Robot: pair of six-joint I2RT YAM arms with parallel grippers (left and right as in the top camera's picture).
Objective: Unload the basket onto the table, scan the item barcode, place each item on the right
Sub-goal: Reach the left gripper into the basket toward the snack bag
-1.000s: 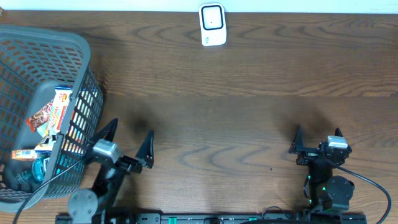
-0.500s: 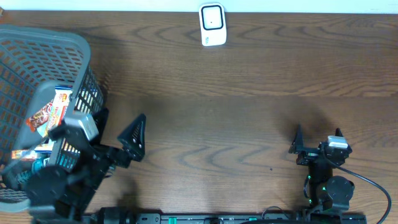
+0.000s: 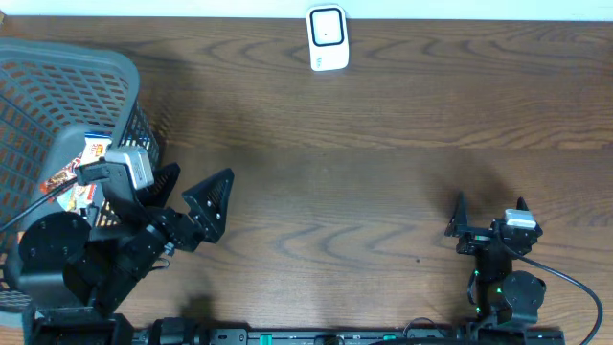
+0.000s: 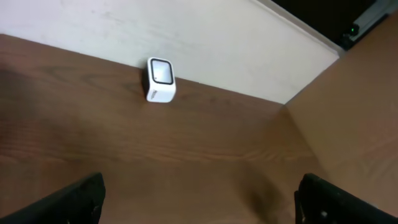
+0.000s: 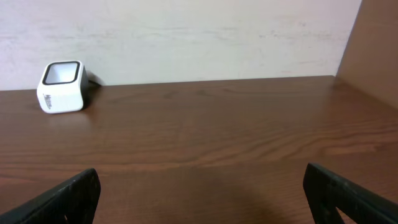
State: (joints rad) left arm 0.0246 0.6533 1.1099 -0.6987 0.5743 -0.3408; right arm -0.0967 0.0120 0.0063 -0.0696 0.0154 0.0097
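The white barcode scanner (image 3: 327,38) stands at the table's far edge, also seen in the left wrist view (image 4: 160,79) and the right wrist view (image 5: 61,86). Several packaged items (image 3: 96,151) lie in the grey basket (image 3: 132,91) at the left, partly hidden by my left arm. My left gripper (image 3: 187,196) hangs raised just right of the basket, open, with nothing between its fingers (image 4: 200,199). Near the front right, my right gripper (image 3: 488,217) is open and empty above bare wood (image 5: 202,194).
A pale wall runs behind the scanner. A brown side panel (image 4: 348,112) closes the table's right end, also in the right wrist view (image 5: 379,50). Dark wood tabletop (image 3: 364,172) spreads between the two arms.
My left arm has lifted and turned its wrist, now covering part of the basket's contents. Its jaws stay open. The right arm has not moved.
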